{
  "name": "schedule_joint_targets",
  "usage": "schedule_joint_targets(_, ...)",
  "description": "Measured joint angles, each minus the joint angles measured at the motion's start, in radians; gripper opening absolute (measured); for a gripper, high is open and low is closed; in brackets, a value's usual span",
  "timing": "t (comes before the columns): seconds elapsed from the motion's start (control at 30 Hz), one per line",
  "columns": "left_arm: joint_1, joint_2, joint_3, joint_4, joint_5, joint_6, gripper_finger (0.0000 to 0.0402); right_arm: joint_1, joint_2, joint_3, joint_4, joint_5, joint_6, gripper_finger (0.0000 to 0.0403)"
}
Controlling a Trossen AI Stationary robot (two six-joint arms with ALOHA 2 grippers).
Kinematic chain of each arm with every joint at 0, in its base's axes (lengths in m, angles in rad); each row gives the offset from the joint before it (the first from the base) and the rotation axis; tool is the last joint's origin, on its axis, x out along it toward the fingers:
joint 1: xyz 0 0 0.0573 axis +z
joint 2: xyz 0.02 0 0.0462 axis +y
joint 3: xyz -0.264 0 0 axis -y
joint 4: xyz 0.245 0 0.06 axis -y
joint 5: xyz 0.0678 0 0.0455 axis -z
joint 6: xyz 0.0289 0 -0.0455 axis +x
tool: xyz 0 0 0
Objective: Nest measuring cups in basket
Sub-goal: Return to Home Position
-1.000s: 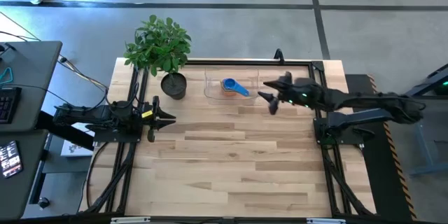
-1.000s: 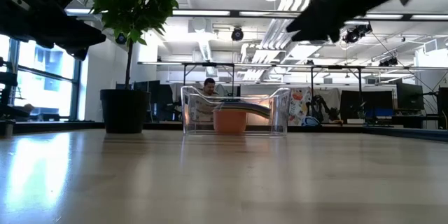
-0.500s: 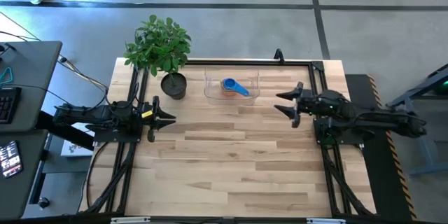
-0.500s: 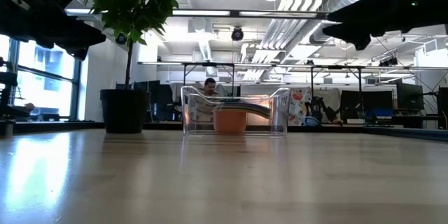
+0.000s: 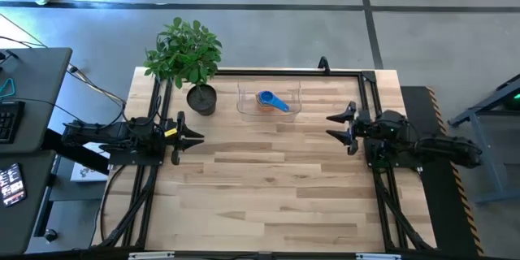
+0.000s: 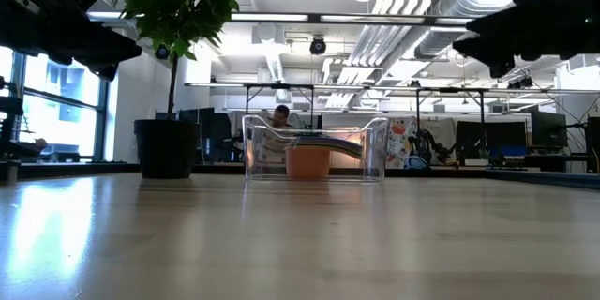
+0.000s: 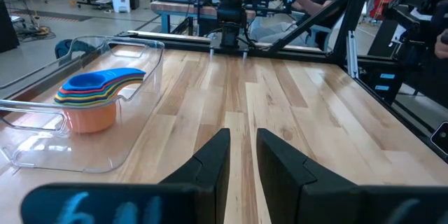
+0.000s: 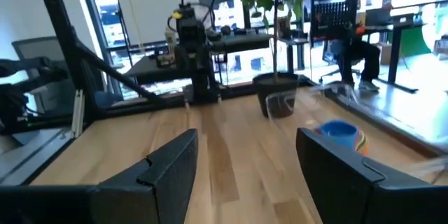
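The high view looks straight down from well above and takes in the whole bench (image 5: 268,187). The low view sits at bench-top height by the front edge, facing level toward the far edge and the room beyond. Both share the basket (image 5: 246,101) and the plant pot (image 5: 201,99) at the far edge. The left wrist view looks low across the bench from the left edge, past the left end effector (image 7: 241,134). The right wrist view faces the opposite way, past the right end effector (image 8: 246,136). Both catch the basket, though in the right one it is probably the faint clear shape beside the pot.
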Motion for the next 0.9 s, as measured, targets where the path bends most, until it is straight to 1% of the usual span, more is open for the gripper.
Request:
schedule_joint_targets(0.23,0.0,0.0,0.0,0.0,0.0,0.0,0.0062,0.0,-0.02,-0.053,-0.055,0.001,0.075,0.0234)
schedule_joint_targets(0.3,0.0,0.0,0.0,0.0,0.0,0.0,0.0062,0.0,-0.015,-0.064,-0.053,0.009,0.12,0.0234)
schedule_joint_targets(0.37,0.0,0.0,0.0,0.0,0.0,0.0,0.0062,0.0,-0.002,-0.064,-0.055,0.035,0.146,0.0234)
schedule_joint_targets(0.47,0.0,0.0,0.0,0.0,0.0,0.0,0.0062,0.0,0.003,-0.064,-0.068,0.102,0.174,0.0234)
schedule_joint_targets(0.53,0.0,0.0,0.0,0.0,0.0,0.0,0.0062,-0.001,0.013,-0.064,-0.068,0.107,0.197,0.0234)
schedule_joint_targets(0.67,0.0,0.0,0.0,0.0,0.0,0.0,0.0062,-0.001,0.025,-0.064,-0.069,0.106,0.171,0.0234)
schedule_joint_targets(0.9,0.0,0.0,0.0,0.0,0.0,0.0,0.0062,-0.001,0.025,-0.064,-0.069,0.106,0.173,0.0234)
